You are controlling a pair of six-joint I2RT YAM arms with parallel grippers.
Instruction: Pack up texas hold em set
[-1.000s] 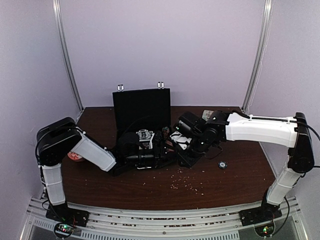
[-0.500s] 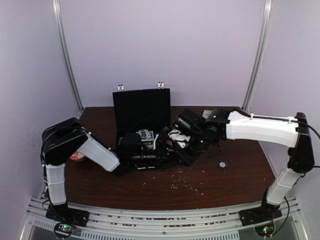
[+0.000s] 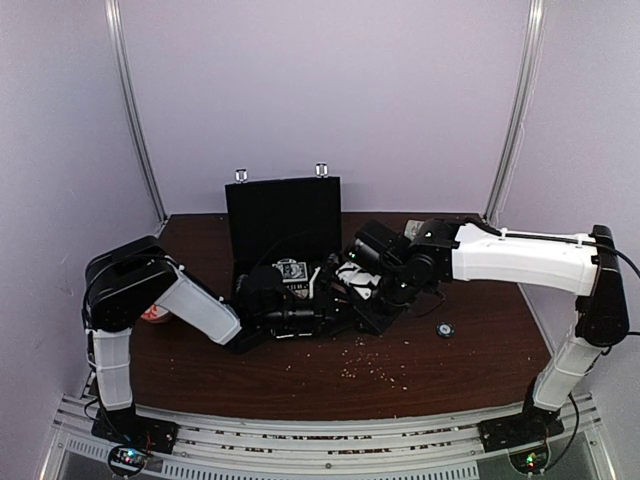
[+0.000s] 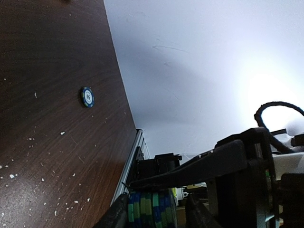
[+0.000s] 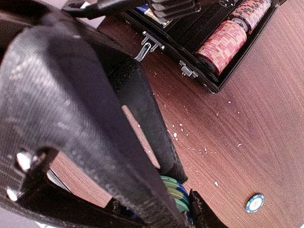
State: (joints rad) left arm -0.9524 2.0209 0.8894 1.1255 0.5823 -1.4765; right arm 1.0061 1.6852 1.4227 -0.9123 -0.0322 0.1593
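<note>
The black briefcase [image 3: 283, 215] lies open mid-table with its lid upright. Red striped chip stacks [image 5: 221, 45] fill one of its slots, and a card deck [image 3: 290, 272] rests in it. Both grippers meet just in front of the case. My right gripper [image 5: 178, 197] is shut on a blue-and-green chip stack [image 4: 149, 211], one finger lying across the stack's rim. My left gripper [image 4: 156, 209] brackets that stack's ends; one finger touches it and a sliver of gap shows at the other. A single blue chip [image 3: 444, 328] lies on the table to the right.
An orange-red dish [image 3: 152, 313] sits at the left, partly behind my left arm. A pale card deck shows behind my right arm. White crumbs [image 3: 365, 365] dot the wood in front of the case. The case latches [image 5: 147, 46] face the front.
My left jaws have narrowed from wide open to close around the chip stack, and the left arm has edged right. The right gripper keeps its hold and place.
</note>
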